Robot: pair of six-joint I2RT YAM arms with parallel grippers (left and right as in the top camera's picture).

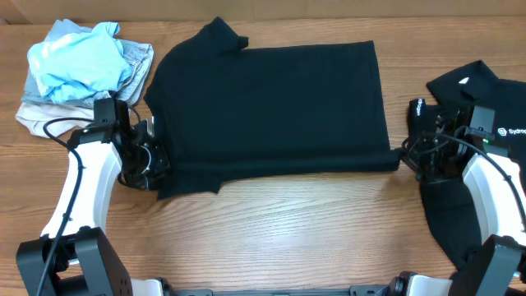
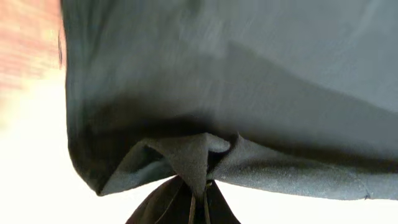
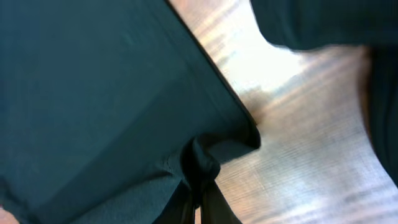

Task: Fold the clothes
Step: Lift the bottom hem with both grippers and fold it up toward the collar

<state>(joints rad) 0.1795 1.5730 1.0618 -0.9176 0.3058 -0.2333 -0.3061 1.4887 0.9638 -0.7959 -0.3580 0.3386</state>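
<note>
A plain black shirt (image 1: 271,103) lies spread across the middle of the wooden table, its near part folded over. My left gripper (image 1: 154,158) is shut on the shirt's near-left edge; the left wrist view shows black cloth (image 2: 224,81) pinched between the jaws (image 2: 198,198). My right gripper (image 1: 406,154) is shut on the shirt's near-right corner; the right wrist view shows a bunch of dark cloth (image 3: 93,93) between the fingers (image 3: 199,186). A second black shirt (image 1: 472,82) with white lettering lies at the right under my right arm.
A heap of light-blue (image 1: 78,59), grey and beige garments (image 1: 37,115) sits at the back left. Bare wooden table (image 1: 288,222) runs along the front. The arm bases stand at the near edge.
</note>
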